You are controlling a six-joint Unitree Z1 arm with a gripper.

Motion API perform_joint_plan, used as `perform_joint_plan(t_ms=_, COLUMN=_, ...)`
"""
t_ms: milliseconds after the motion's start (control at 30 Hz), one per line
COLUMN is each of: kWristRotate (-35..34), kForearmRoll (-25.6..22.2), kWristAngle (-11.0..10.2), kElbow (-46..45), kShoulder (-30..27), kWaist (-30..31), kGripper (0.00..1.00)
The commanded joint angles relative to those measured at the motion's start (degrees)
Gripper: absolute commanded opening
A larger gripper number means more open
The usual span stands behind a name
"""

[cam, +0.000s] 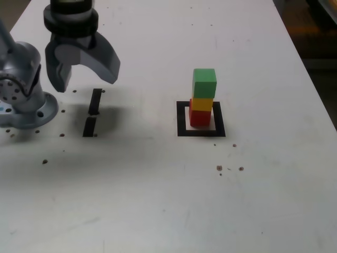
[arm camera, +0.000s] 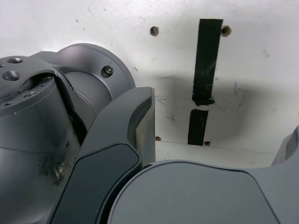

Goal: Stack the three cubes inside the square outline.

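Just right of centre in the exterior view, three small solid-coloured cubes stand in one stack: the red cube at the bottom, the yellow cube on it, the green cube on top. The red one sits within the square outline of black tape with a white centre, and white shows around its base.

The white tabletop carries small dark holes and marks, some just below the outline. Two short black tape strips lie end to end, left of centre in the exterior view and at upper right in the wrist view.

Above them, at the exterior view's upper left, hangs the grey metal gripper, its jaws spread wide with nothing between them. The arm's grey rounded base stands at the left edge.
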State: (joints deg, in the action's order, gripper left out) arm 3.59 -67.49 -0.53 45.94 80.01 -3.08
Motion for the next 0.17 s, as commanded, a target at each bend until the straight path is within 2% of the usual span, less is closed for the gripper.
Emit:
perform_joint_plan(t_ms=0, kWristRotate=0.24, kForearmRoll=0.68, kWristAngle=0.05, kElbow=-1.64, kShoulder=0.08, kWaist=-0.59, kGripper=1.0)
perform_joint_plan(t_ms=133, kWristRotate=0.47, kForearmRoll=2.53, kWristAngle=0.09, kElbow=-4.12, kShoulder=-0.03, kWaist=-1.13, kGripper=1.0)
